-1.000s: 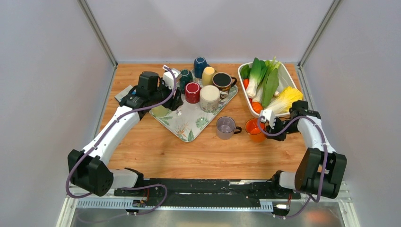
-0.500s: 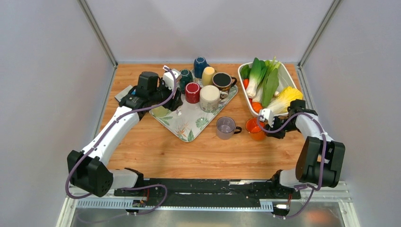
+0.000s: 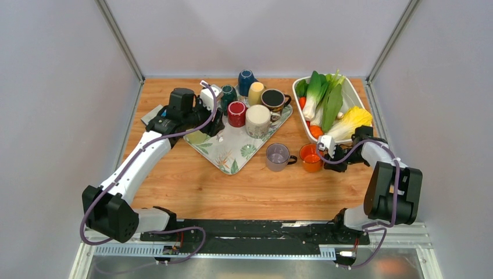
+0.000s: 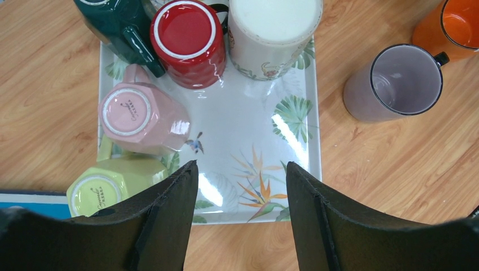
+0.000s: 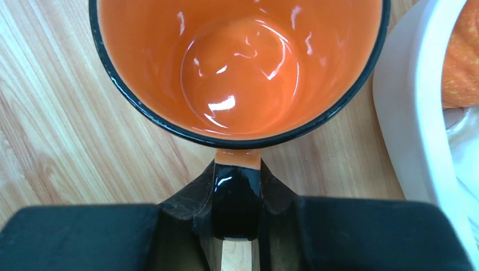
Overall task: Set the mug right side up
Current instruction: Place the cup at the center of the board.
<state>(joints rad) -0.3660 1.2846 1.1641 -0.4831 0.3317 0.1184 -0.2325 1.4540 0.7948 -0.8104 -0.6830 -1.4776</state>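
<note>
The orange mug [image 3: 311, 157] [image 5: 240, 68] stands mouth up on the wood table, just in front of the white vegetable basin. My right gripper [image 3: 327, 156] [image 5: 237, 169] is shut on its black handle [image 5: 237, 206], one finger on each side. My left gripper [image 3: 217, 124] [image 4: 242, 166] hangs open over the near left edge of the floral tray [image 3: 230, 150] [image 4: 254, 135], holding nothing. Below it lie an upside-down pink mug [image 4: 141, 116] and an upside-down yellow-green mug [image 4: 104, 189].
A purple mug [image 3: 278, 156] [image 4: 392, 84] stands upright beside the orange one. On the tray are upside-down red [image 3: 236, 113], cream [image 3: 257, 120], dark green [image 3: 228, 95], blue [image 3: 246, 81] and yellow [image 3: 256, 93] mugs, plus an upright dark one [image 3: 272, 100]. The basin [image 3: 356, 96] [image 5: 412, 113] holds vegetables.
The right arm has come down and moved a little left toward the purple mug, and the orange mug in its grip now sits level, mouth up. The left arm has not moved.
</note>
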